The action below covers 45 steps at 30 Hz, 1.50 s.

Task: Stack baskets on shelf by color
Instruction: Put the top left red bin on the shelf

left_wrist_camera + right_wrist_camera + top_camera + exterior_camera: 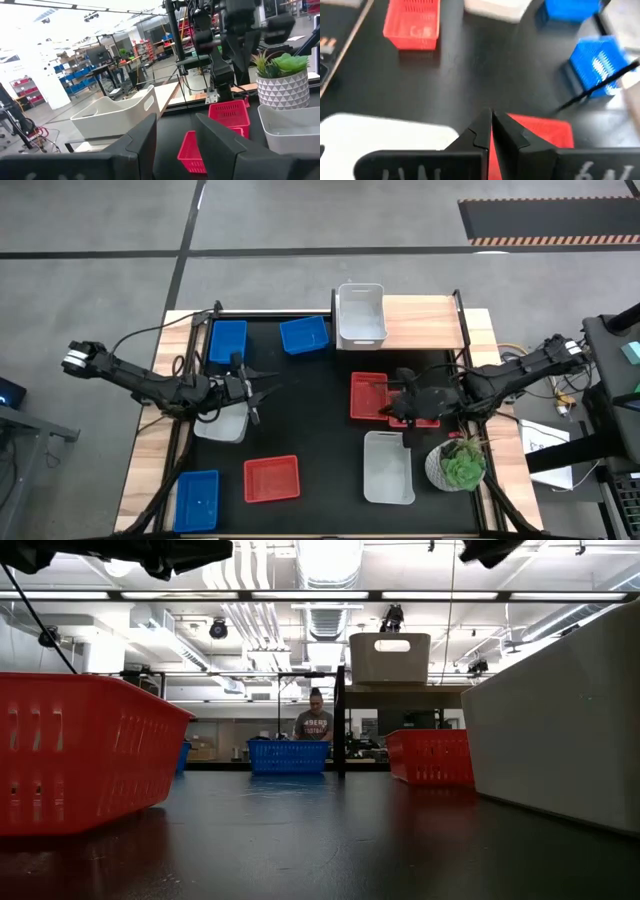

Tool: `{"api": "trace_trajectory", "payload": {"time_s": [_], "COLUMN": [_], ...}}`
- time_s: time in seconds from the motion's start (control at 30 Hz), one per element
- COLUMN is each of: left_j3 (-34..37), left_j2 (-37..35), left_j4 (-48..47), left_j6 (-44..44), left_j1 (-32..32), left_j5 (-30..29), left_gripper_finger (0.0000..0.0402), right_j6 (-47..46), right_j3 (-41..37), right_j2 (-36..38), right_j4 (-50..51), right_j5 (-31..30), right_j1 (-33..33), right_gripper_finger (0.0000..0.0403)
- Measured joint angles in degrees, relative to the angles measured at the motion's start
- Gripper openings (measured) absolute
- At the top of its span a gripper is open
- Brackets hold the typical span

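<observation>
Looking straight down, a black tabletop [320,450] holds scattered small baskets, with a light-wood shelf [425,320] along its upper edge, right of centre. One white basket [361,315] already sits on the shelf's left end, so the sorting appears barely begun.

The right gripper [403,406], just right of the frame's centre, is closed on nothing above a red basket [372,395]. Its wrist camera shows the two fingers pinched together with nothing between them, and a red basket beyond.

The left gripper [252,393], left of centre, hangs with its fingers parted and nothing between them. It sits beside another white basket [222,423], whose edge it partly hides, probably waiting its turn.

Other baskets lie apart on the table:
- two blue ones at upper left [228,342] and upper centre [304,336]
- a third blue one at the lower left corner [197,500]
- a red one at lower centre [272,478]
- a white one at lower right of centre [389,467]

A potted plant [458,463] stands beside that last white basket, close under the right arm, so a careless lift could clip it. A second red basket lies beside the one below the right gripper, not nested under it.
</observation>
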State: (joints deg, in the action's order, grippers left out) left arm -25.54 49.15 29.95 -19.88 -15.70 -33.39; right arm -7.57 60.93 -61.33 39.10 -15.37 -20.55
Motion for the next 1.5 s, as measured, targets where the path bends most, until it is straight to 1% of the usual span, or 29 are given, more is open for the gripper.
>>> {"api": "trace_trajectory", "payload": {"time_s": [0.1,0.23,0.37,0.47,0.67,0.77,0.87,0.97,1.13,1.5], "left_j3": [0.0,0.4,0.7,0.7,0.7,0.7,0.7,0.8,0.8,0.8], "left_j2": [-0.1,-0.1,0.1,0.1,0.1,0.1,0.4,0.7,0.6,0.4], "left_j4": [0.0,0.1,0.1,0.1,0.1,0.0,0.0,0.0,0.0,0.9], "left_j6": [0.0,0.0,0.0,0.0,0.1,1.5,1.7,2.3,2.5,3.0], "left_j1": [0.0,0.0,0.0,0.0,0.0,0.0,0.0,0.0,0.0,0.0], "left_j5": [0.0,0.0,0.0,0.0,0.0,0.1,0.1,0.1,0.1,0.1], "left_gripper_finger": [0.0118,0.0118,0.0118,0.0118,0.0118,0.0118,0.0118,0.0118,0.0118,0.0118], "right_j6": [-3.4,-7.8,-8.6,-8.1,-8.3,-8.9,-8.5,-8.6,-8.8,-12.4], "right_j3": [2.0,5.4,7.4,8.8,9.9,9.9,9.6,9.6,9.6,9.6], "right_j2": [-3.7,-7.6,-11.7,-14.1,-19.1,-21.1,-23.5,-25.7,-29.5,-34.6], "right_j4": [3.0,6.6,7.7,7.7,7.8,7.8,8.0,7.9,8.0,7.3], "right_j5": [1.0,0.4,0.3,0.3,-0.1,0.1,0.1,0.2,0.3,0.3], "right_j1": [-0.9,-1.2,-1.2,-0.3,2.8,4.0,4.7,5.0,5.1,7.2], "right_gripper_finger": [0.0009,0.0009,0.0021,0.0045,0.0112,0.0144,0.0167,0.0182,0.0188,0.0178]}}
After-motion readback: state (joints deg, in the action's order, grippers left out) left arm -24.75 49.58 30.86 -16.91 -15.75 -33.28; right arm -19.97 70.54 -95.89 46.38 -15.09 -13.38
